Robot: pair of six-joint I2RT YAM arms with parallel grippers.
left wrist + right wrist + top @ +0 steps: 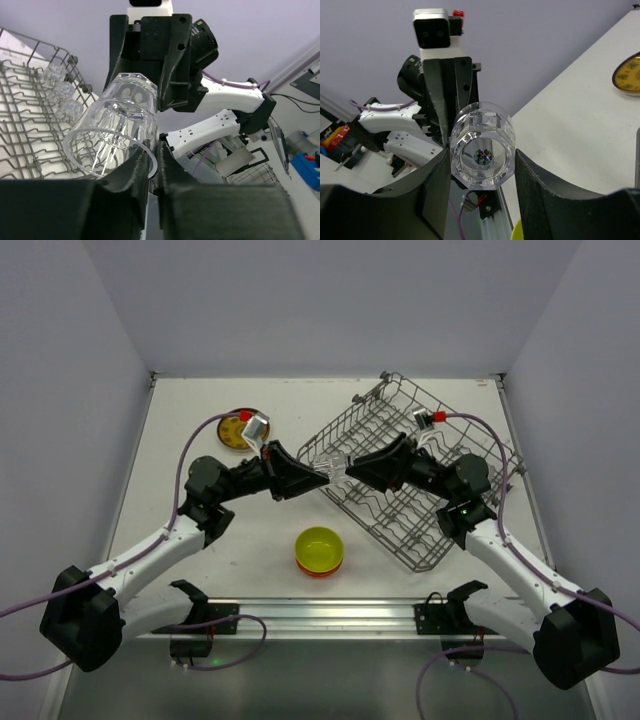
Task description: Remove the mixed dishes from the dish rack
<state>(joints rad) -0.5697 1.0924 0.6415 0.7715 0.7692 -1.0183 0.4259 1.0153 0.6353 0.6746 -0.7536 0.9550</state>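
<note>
clear glass [112, 125], left hand [155, 169], right hand [481, 167] gripping it

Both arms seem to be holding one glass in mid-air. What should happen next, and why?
Probably the right gripper should open and let go: the left gripper pinches the glass at its rim while the right clamps its base, so both hold it.

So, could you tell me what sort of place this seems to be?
Probably a robotics lab test cell: plain pale walls box in a white table, black-and-white robot arms are bolted to a silver metal rail, and a grey wire dish rack sits on the table.
</note>
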